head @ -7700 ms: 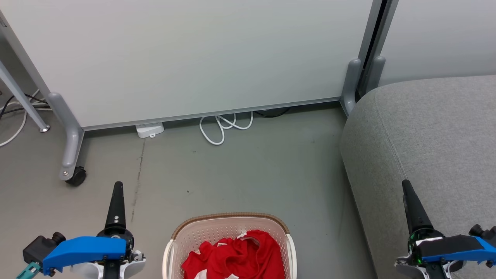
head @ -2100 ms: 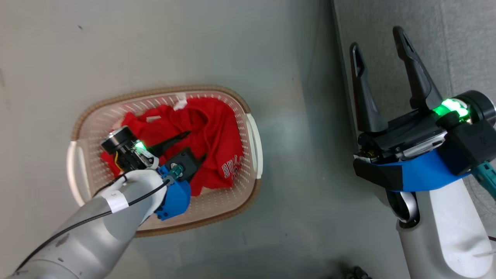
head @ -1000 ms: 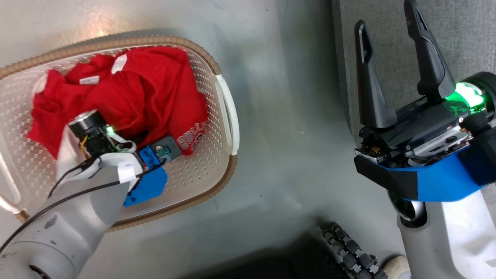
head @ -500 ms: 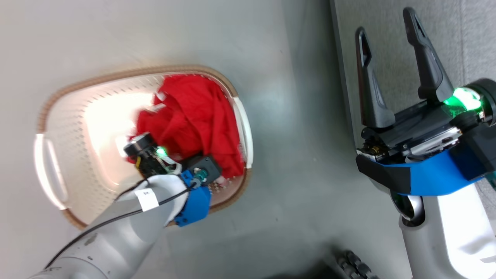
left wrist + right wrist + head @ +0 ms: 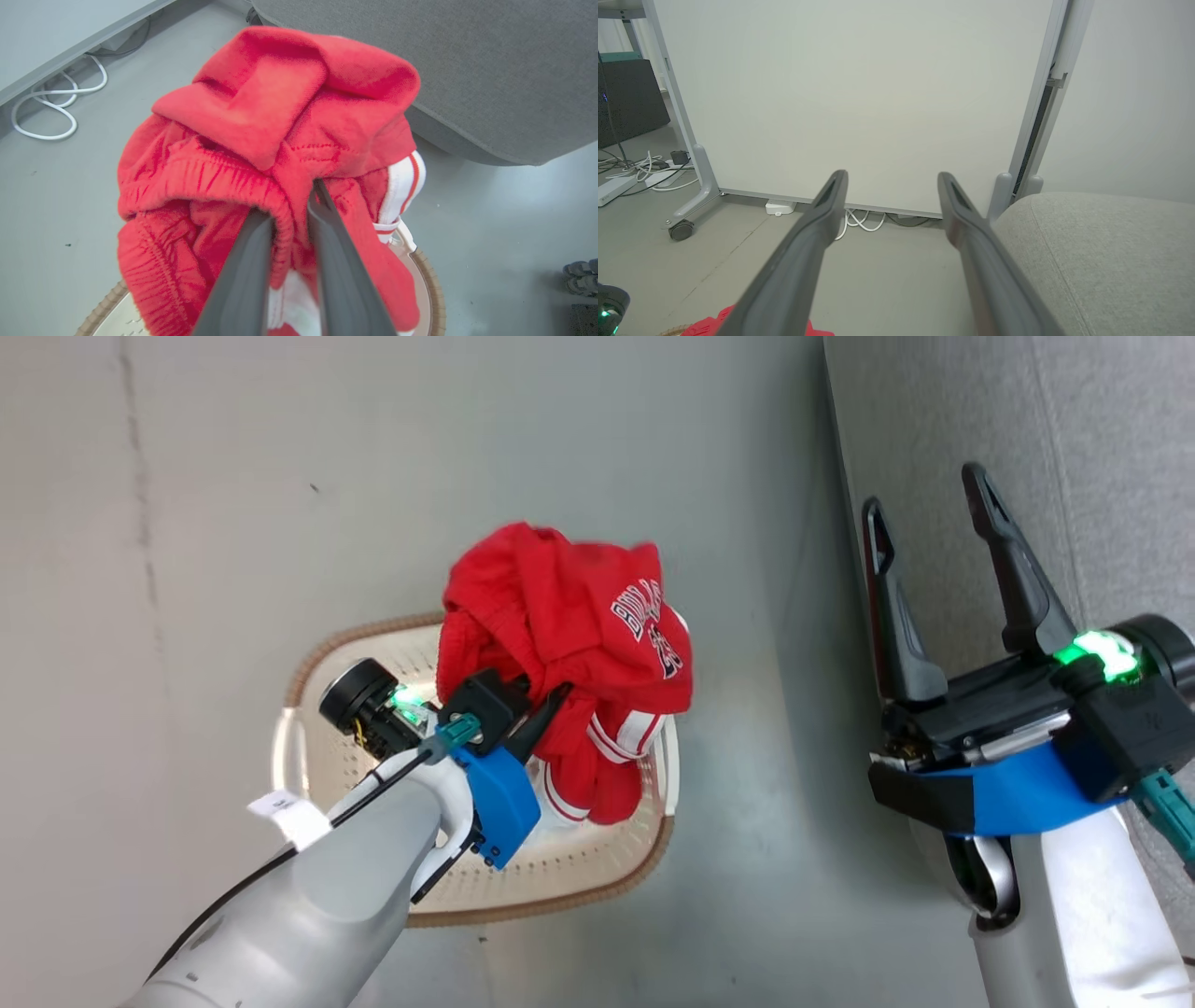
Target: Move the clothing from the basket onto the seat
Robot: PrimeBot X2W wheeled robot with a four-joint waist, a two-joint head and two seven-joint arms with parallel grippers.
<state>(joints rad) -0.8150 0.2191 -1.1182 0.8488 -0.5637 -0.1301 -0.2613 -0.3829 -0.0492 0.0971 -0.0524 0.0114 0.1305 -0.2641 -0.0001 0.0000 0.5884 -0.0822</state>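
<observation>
Ahead of the right pincer [image 5: 892, 175] a white panel [image 5: 859, 93] stands on the grey floor [image 5: 887, 280]. At its foot, straight ahead, lies a coiled cable [image 5: 857, 224]; far left, a caster [image 5: 681, 230].

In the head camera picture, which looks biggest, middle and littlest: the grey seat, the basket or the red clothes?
1. The seat, even though the picture's edge cuts it off.
2. The basket.
3. The clothing, not far behind the basket. It hangs nearer the camera, so these two are unsure.

Grey floor [image 5: 373, 476]; pale wheeled partition [image 5: 854, 93]; white cables [image 5: 859, 221], perhaps a power strip [image 5: 779, 206], beneath.
</observation>
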